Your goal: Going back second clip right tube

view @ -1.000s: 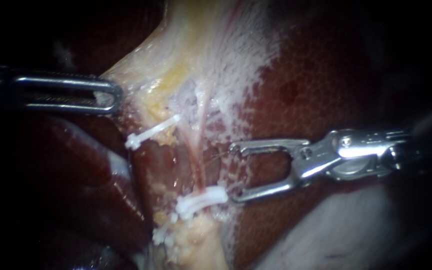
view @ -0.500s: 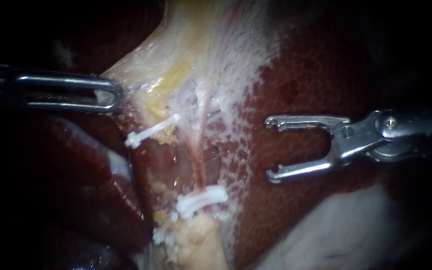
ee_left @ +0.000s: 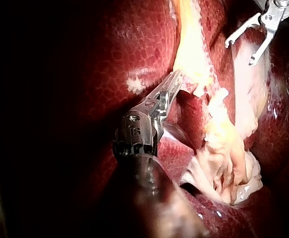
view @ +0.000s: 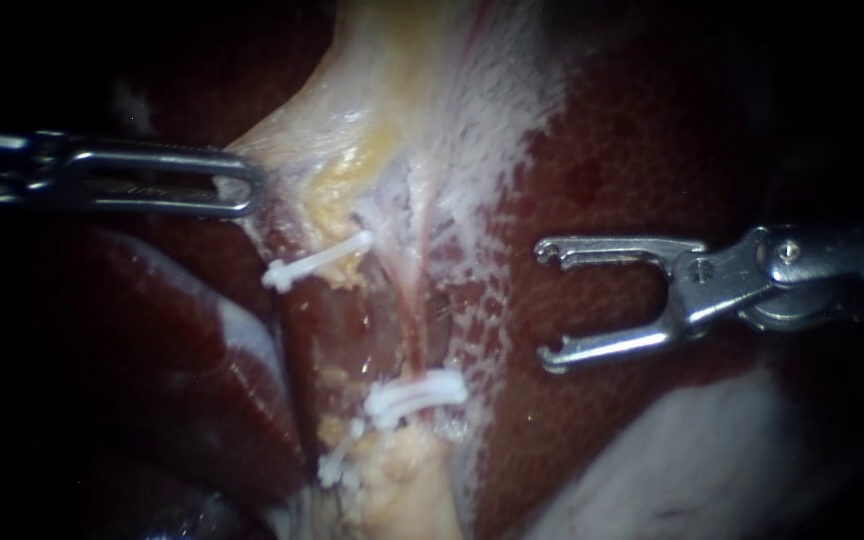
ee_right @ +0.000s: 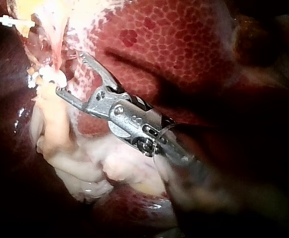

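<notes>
Pincer of the right instrument [view: 547,302]: wide open, empty, over the liver [view: 632,150]. White clip [view: 417,392] on the right tube [view: 409,320]: left of the pincer, slightly nearer, apart. Tube axis: far to near. Retreat judged rightward. Left instrument [view: 247,185]: clamped on pale tissue [view: 302,150].

Your left instrument [view: 249,189]: bright steel, long narrow jaws with a slot down the middle, a rounded end and fine ridges. Behind them, a dark wrist block with small screw heads. Your right instrument [view: 545,302]: silver, two thin jaws, each tip hooked inward. One pivot screw, a round hub behind it, then a dark shaft.
</notes>
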Controlling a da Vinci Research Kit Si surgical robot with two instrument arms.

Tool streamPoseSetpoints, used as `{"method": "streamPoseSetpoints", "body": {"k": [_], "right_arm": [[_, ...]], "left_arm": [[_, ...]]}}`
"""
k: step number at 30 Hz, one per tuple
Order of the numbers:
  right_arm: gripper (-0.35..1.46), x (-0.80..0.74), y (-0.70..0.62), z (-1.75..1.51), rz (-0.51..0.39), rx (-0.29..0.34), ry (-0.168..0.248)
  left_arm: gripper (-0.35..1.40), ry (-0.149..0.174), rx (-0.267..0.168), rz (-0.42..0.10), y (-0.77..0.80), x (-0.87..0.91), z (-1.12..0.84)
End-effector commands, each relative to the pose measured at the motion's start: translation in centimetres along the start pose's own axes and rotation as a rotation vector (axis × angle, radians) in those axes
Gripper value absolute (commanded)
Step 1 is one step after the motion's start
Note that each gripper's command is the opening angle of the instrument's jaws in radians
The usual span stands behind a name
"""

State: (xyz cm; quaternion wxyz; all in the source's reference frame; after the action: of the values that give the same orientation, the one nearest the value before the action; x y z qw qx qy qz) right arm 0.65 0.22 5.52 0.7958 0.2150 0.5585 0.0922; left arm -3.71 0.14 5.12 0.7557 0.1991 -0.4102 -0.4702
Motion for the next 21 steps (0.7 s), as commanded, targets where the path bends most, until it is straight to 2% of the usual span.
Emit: {"method": "streamPoseSetpoints", "body": {"k": [1, 10, 21], "right_arm": [[0.60, 0.00, 0.00, 0.00, 0.000, 0.000, 0.000], [0.60, -0.01, -0.01, -0.02, 0.000, 0.001, 0.000], [0.60, -0.01, -0.01, -0.02, 0.000, 0.001, 0.000]], "left_arm": [[-0.35, 0.007, -0.001, 0.002, 0.00, 0.02, 0.04], [-0.35, 0.033, 0.022, 0.005, -0.11, 0.13, 0.38], [-0.35, 0.039, 0.031, 0.007, -0.20, 0.14, 0.52]]}}
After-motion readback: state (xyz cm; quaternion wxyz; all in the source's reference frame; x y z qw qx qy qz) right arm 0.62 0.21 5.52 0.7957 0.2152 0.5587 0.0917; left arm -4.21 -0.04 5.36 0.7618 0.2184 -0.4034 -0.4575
